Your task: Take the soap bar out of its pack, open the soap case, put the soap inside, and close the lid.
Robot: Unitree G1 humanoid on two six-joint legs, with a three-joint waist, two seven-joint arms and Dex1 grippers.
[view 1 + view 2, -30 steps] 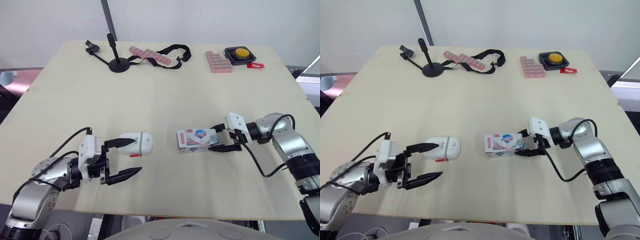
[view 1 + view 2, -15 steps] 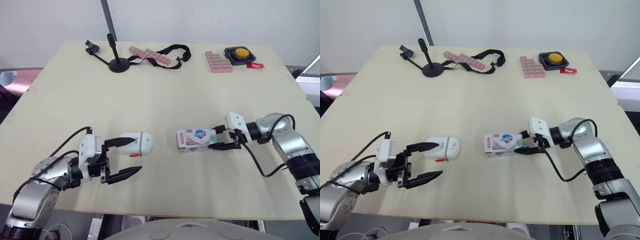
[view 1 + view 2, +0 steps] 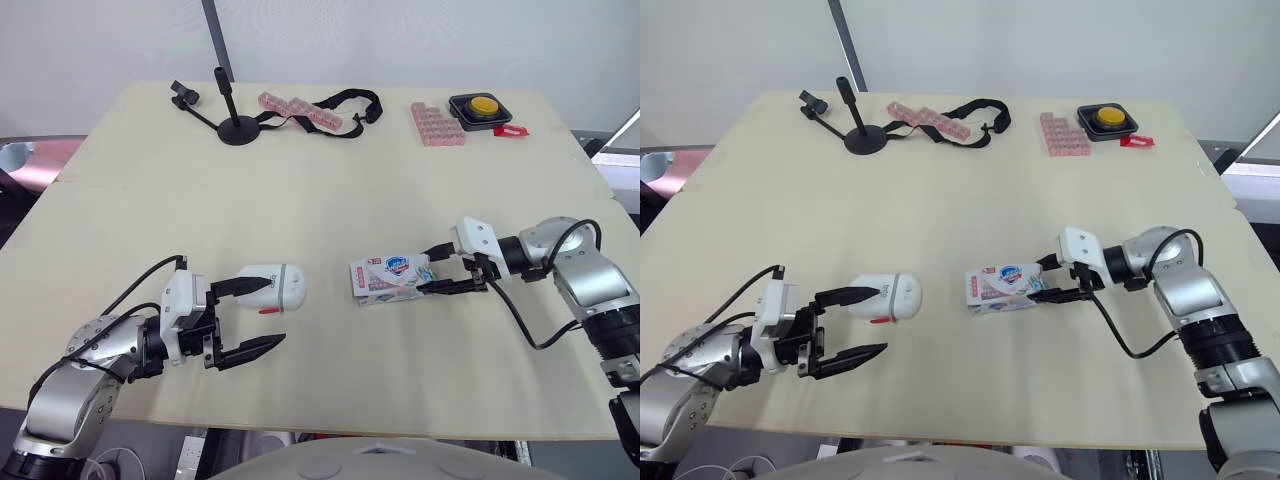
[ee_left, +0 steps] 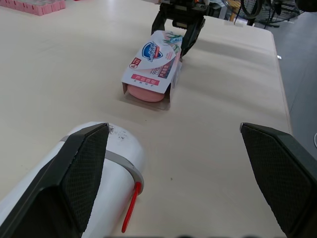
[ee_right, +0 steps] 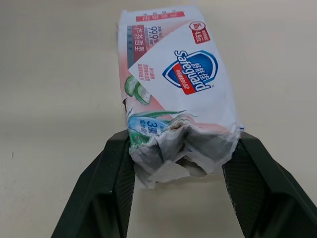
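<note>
The soap pack (image 3: 388,277), white with a blue and red logo, lies right of the table's middle; the pink soap bar (image 4: 146,93) shows in its open end in the left wrist view. My right gripper (image 3: 434,273) is shut on the pack's crumpled end (image 5: 181,148), which is raised a little off the table. At the front left lies the white soap case (image 3: 274,287), closed, with a grey band and a red tab. My left gripper (image 3: 275,312) is open at the case's near side, its upper finger (image 3: 240,286) lying along the case.
Along the far edge stand a black stand (image 3: 238,128), pink pill boxes (image 3: 300,108) with a black strap (image 3: 352,100), a pink box (image 3: 436,124), and a yellow button (image 3: 484,106). The table's front edge (image 3: 300,432) runs close below my left arm.
My right gripper has risen slightly with the pack's end, tilting the pack and nudging it a little left. The left gripper and the case stay put.
</note>
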